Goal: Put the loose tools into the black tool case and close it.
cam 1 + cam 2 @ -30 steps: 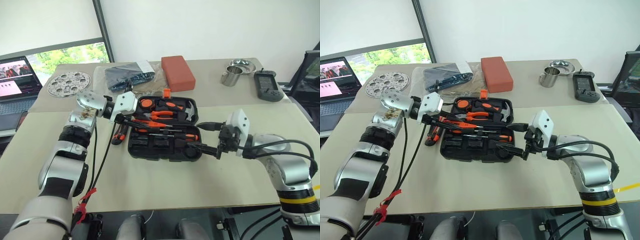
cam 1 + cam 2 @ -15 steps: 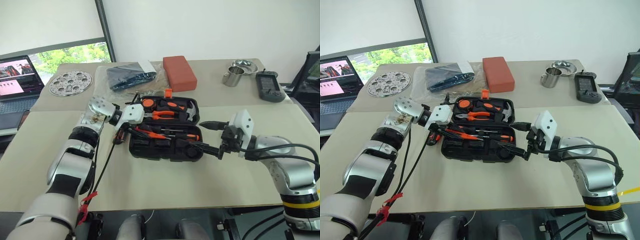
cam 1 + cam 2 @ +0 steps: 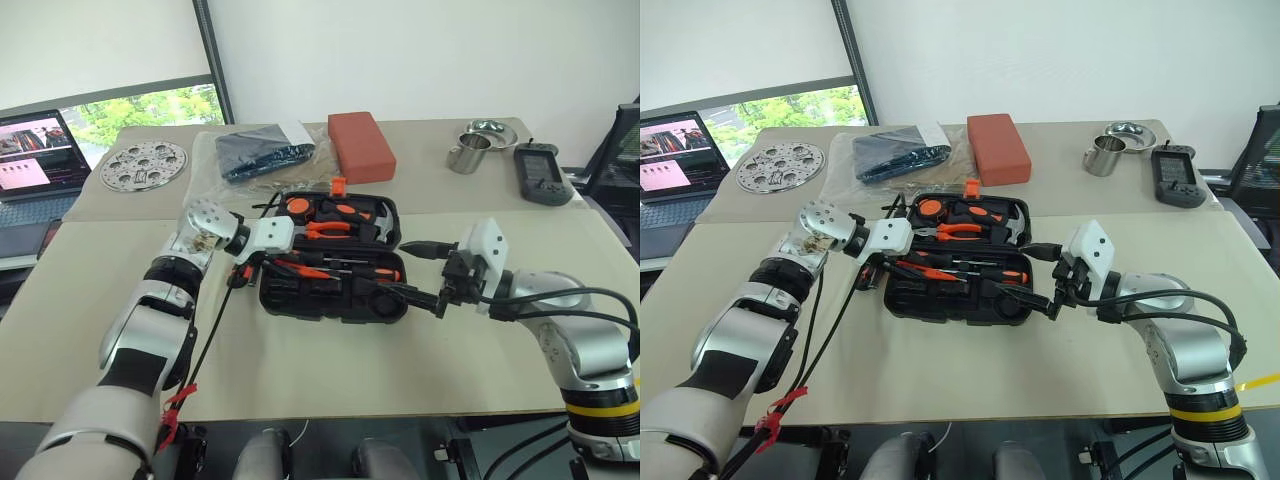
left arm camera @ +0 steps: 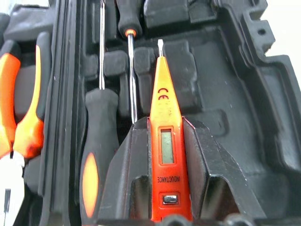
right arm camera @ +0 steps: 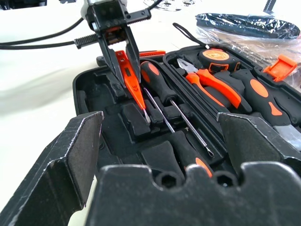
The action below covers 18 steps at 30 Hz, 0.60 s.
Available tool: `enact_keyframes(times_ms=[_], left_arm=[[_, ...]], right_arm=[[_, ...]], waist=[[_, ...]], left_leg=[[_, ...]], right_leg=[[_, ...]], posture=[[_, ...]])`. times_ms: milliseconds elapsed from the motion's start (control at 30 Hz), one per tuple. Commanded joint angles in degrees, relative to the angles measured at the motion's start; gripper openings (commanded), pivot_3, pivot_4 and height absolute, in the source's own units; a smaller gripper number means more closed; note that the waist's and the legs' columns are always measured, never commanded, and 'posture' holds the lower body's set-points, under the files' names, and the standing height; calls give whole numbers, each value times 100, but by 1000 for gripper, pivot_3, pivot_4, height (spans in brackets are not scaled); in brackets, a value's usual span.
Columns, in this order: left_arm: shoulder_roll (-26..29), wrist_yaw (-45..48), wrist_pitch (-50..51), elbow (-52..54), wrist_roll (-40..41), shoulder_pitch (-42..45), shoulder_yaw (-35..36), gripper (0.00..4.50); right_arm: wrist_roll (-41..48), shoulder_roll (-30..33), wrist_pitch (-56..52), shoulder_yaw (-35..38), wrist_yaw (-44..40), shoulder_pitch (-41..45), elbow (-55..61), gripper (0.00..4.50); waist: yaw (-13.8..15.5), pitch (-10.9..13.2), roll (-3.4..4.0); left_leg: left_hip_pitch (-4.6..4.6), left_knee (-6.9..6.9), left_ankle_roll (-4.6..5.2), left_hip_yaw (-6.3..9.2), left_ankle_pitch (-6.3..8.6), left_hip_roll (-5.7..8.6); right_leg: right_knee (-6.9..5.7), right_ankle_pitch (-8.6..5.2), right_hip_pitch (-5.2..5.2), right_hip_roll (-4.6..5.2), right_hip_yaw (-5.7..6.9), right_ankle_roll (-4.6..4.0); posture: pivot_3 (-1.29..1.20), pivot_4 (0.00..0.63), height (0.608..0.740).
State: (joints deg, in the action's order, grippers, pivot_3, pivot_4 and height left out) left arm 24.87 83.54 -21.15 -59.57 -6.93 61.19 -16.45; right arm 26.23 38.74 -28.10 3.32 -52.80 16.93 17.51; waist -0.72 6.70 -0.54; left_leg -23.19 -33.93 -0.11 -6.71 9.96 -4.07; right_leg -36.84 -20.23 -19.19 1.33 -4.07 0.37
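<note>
Tester screwdriver (image 4: 163, 141) clamped in left gripper (image 5: 123, 59), tip low over open black tool case (image 3: 335, 300), long axis along its slots beside seated screwdrivers. Right gripper (image 3: 420, 272) spread wide, empty, at case's right edge.

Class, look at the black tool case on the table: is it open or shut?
Open. The black tool case lies with its lid folded back, and its moulded slots, pliers and screwdrivers show inside.

Laptop (image 3: 35, 160) is cut off at the head view's left edge. Tester screwdriver (image 4: 165, 136) butt is cropped at the left wrist view's bottom; pliers (image 4: 19, 117) are cut at its left edge.
</note>
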Motion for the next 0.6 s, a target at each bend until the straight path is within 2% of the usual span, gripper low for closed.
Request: enact_keyframes(times_ms=[33,333,400,433,600], left_arm=[[-1,-119,9,6,-112,42,-34,488],[-8,-207,273,22,-213,63,-71,488],[-32,-217,353,46,-187,77,-44,1491],[-38,-223,376,60,-182,77,-33,1703],[-16,-454,218,148,-219,88,1,3600]], right_arm=[[195,34,-12,196,38,48,241,4500],[245,45,-6,173,96,49,258,4500],[247,39,1,155,109,58,254,4500],[250,40,4,150,113,59,253,4500],[254,39,17,132,119,72,234,4500]], waist=[[0,0,0],[1,0,1],[1,0,0],[1,0,0],[3,0,0]], left_leg=[[1,0,-1,0,0,0],[3,-2,-2,1,-1,1],[3,-2,-2,2,-1,1],[3,-3,-2,2,-1,1],[2,-3,-2,3,-2,1]], right_leg=[[-1,0,0,0,0,0],[-6,0,1,0,0,0],[-8,0,2,0,0,0],[-9,0,1,0,0,0],[-10,0,1,0,1,0]], posture=[[0,150,740],[0,150,740],[0,150,740],[0,150,740],[0,150,740]])
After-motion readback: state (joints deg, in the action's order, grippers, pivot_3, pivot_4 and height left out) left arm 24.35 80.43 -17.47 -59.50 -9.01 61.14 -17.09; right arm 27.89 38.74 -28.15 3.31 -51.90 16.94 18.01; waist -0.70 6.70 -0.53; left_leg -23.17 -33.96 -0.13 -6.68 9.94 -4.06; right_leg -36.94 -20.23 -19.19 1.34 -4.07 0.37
